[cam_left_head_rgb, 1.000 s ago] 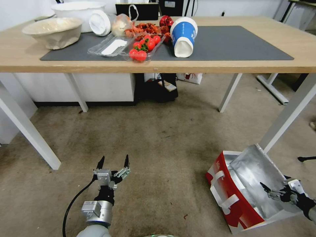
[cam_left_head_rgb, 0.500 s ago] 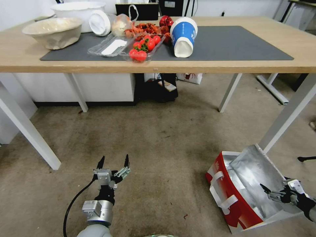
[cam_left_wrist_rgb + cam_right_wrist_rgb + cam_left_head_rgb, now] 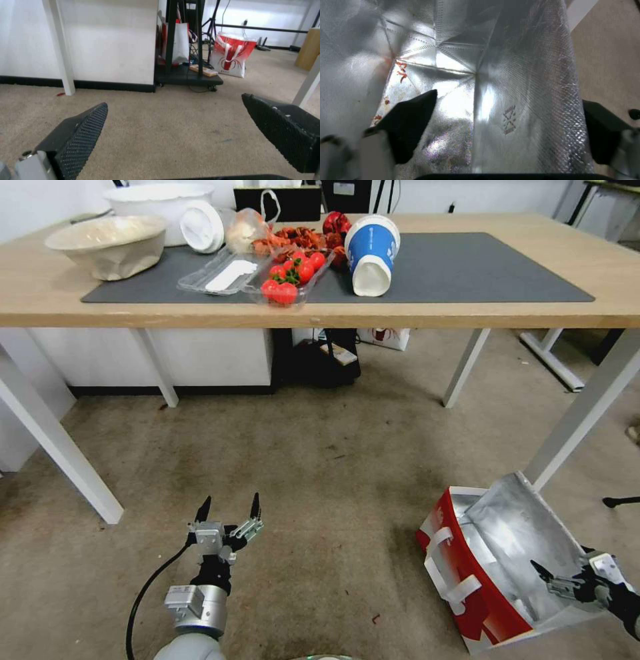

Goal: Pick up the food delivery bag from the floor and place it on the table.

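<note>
The food delivery bag lies tipped on the floor at the lower right, beside a white table leg. Its red side with white strap handles faces left and its silver foil mouth faces up. My right gripper is open at the bag's mouth. In the right wrist view one finger is inside against the foil lining and the other finger is outside the wall. My left gripper hangs open and empty low over the floor at the lower left, its fingers wide apart. The table spans the top.
The table's mat carries bowls, a tray of tomatoes and a blue-and-white cup on the left half. White table legs stand close behind the bag. A black cart and another red-and-white bag sit under the table.
My right gripper has moved slightly nearer to me along the bag's foil wall. The left arm and the bag have not moved.
</note>
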Available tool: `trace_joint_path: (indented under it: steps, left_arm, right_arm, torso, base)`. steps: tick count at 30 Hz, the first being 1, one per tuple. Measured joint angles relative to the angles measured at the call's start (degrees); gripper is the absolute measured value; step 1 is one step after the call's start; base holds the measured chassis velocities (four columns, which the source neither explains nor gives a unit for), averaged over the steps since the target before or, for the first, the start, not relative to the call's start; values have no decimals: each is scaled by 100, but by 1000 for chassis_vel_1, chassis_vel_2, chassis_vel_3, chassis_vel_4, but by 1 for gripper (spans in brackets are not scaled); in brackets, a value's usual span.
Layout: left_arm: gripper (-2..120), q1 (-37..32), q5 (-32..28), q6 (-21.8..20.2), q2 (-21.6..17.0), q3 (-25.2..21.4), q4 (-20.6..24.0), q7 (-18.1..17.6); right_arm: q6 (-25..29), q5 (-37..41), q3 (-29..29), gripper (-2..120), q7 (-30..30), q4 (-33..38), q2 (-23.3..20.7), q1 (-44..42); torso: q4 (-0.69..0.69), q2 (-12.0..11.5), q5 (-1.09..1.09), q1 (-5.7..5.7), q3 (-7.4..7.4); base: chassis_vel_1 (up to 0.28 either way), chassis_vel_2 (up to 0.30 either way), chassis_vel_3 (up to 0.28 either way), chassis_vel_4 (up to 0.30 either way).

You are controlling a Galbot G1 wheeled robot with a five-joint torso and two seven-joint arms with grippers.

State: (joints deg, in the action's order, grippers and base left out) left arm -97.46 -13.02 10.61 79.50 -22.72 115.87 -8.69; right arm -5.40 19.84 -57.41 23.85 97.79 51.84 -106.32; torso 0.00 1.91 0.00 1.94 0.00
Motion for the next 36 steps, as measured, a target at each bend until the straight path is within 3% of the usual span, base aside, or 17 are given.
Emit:
trace_joint_path:
  steps: [3, 11, 22, 30, 34, 36]
  left_arm:
    - [100, 1, -7, 3, -5, -2, 0, -8]
    - [100, -11, -25, 18, -15, -26, 10, -16]
    - [100, -5, -89, 13, -121, -67, 11, -25]
    - [100, 38, -106, -11, -130, -58, 10, -38]
    - [100, 35, -109, -12, -133, -58, 3, -40]
    - [100, 30, -110, -12, -135, -59, 2, -43]
  right_arm:
    - [26, 2, 0, 70, 63, -10, 13, -1]
    - [48, 11, 12, 46, 99, -117, -11, 41]
    - [208, -27, 71, 2, 344, -250, 10, 122]
    - [577, -16, -31, 0, 773, -157, -52, 136]
    - [810, 131, -133, 0, 1292, -168, -212, 170]
    - [985, 324, -244, 0, 1838, -238, -426, 214]
  torso:
    - [0, 0, 0, 0, 0]
    - [0, 0, 0, 0, 0]
    - [0, 0, 0, 0, 0]
    - [0, 0, 0, 0, 0]
    - [0, 0, 1, 0, 0]
    - [0, 0, 1, 0, 0]
  base:
    - [0, 0, 0, 0]
    - [0, 0, 0, 0]
    - [0, 0, 0, 0]
    - [0, 0, 0, 0]
    - [0, 0, 0, 0]
    - [0, 0, 0, 0]
